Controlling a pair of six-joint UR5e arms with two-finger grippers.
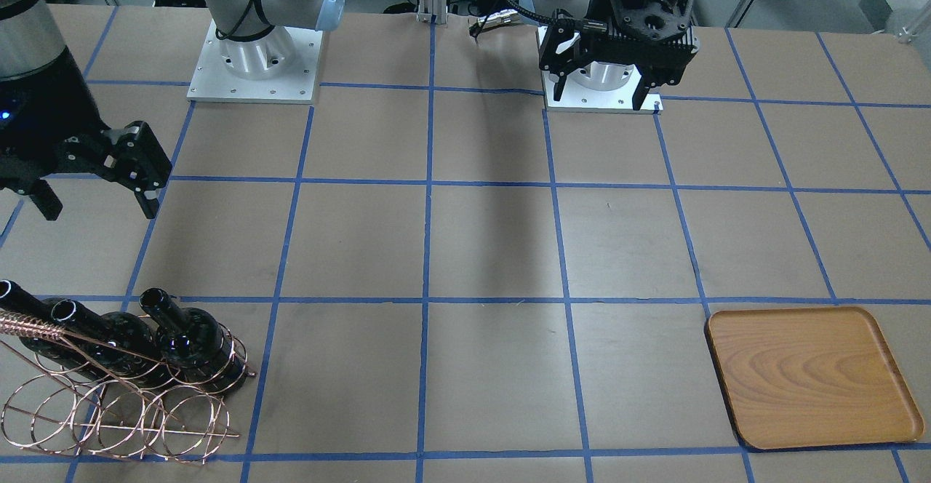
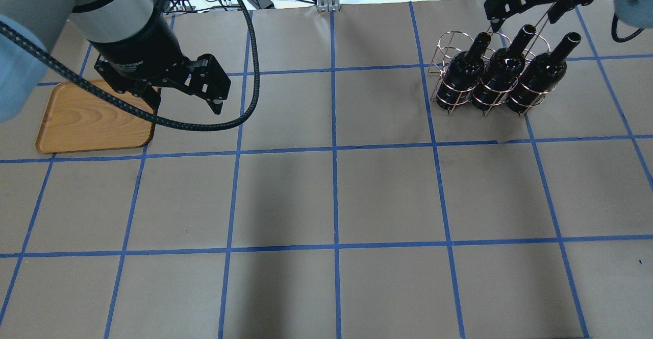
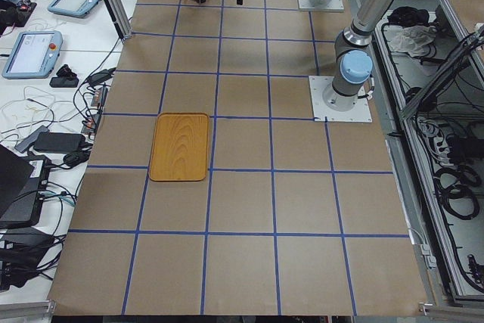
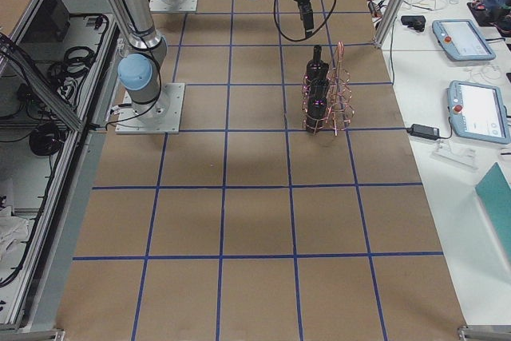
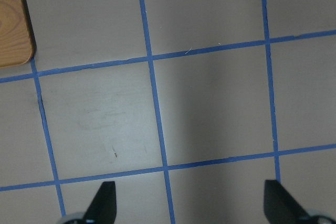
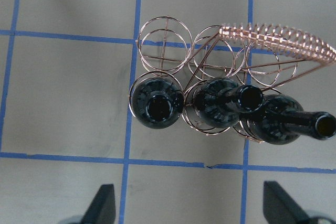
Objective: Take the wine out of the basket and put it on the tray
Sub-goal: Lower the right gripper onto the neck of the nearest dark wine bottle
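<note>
Where your table [image 2: 331, 201] spreads under both arms, you see flat brown paper ruled into squares by blue tape [image 2: 334, 124]. White benches [image 4: 435, 85] run along the side across from the robot. Below the left gripper [image 2: 186, 105] and off to one side, the tray [image 2: 81, 124] lies flat. It is rounded-square wood with visible grain and a low rim, and only its corner reaches the left wrist view. Below the right gripper [image 1: 98, 203], a little ahead of its fingers [image 6: 105, 203], stands the basket [image 6: 278, 37], thin copper wire bent into round rings with a coiled handle. Three wine bottles [image 6: 157, 107], glossy near-black glass with narrow necks, stand upright side by side in the row of rings nearer those fingers. Both grippers hang above the table with jaws spread wide and nothing between them. A broad run of gridded paper lies between the tray and the basket, which sit well apart toward opposite ends.
</note>
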